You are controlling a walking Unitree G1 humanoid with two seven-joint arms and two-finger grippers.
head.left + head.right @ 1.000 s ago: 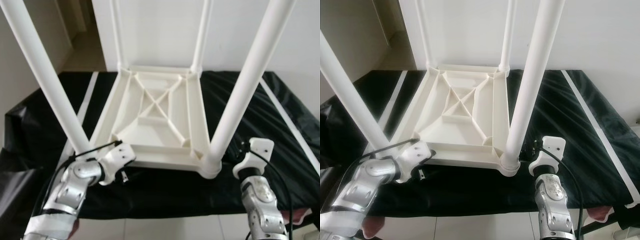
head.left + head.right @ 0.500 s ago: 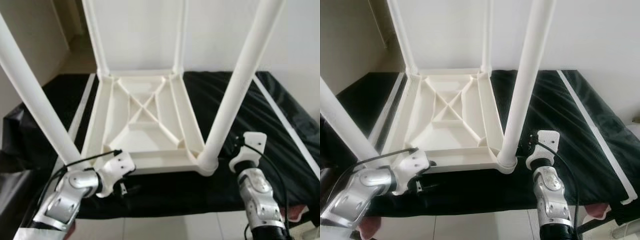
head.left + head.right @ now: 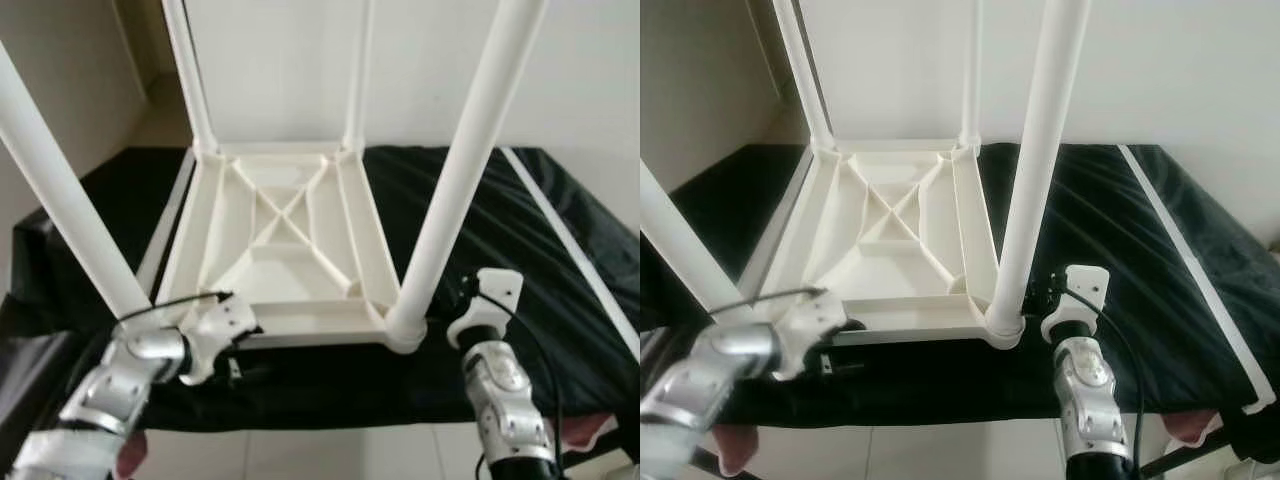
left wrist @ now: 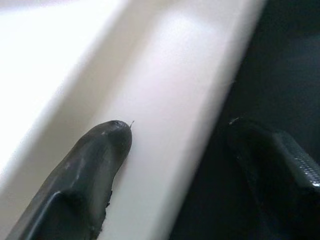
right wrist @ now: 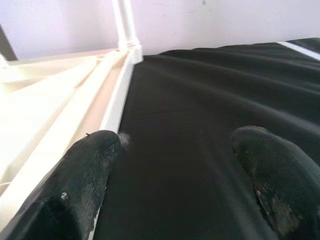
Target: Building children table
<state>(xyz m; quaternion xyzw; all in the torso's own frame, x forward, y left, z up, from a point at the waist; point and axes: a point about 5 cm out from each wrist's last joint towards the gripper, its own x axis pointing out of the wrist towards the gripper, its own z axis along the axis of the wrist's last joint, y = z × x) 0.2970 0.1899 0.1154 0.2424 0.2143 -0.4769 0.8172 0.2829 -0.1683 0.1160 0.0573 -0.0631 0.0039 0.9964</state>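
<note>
A white plastic children's table (image 3: 290,240) lies upside down on a black cloth (image 3: 480,200), its legs pointing up. The two near legs (image 3: 455,180) (image 3: 65,200) rise close to the camera. My left gripper (image 3: 235,345) is at the table's near left corner. In the left wrist view the left gripper (image 4: 177,125) is open and straddles the near rim (image 4: 170,90), one finger (image 4: 100,155) lying on the rim and the other over the cloth. My right gripper (image 3: 462,295) is beside the near right corner. The right gripper (image 5: 180,135) is open, one finger (image 5: 90,170) against the rim's outer edge.
The cloth-covered surface has white stripes (image 3: 560,240) along its left and right sides and ends just before my arms. Pale floor tiles (image 3: 300,455) lie below its front edge. A white wall (image 3: 280,60) stands behind the table.
The table has swung on the cloth, its far end going left. Both grippers have shifted slightly left along with the near corners. The camera has also moved a little.
</note>
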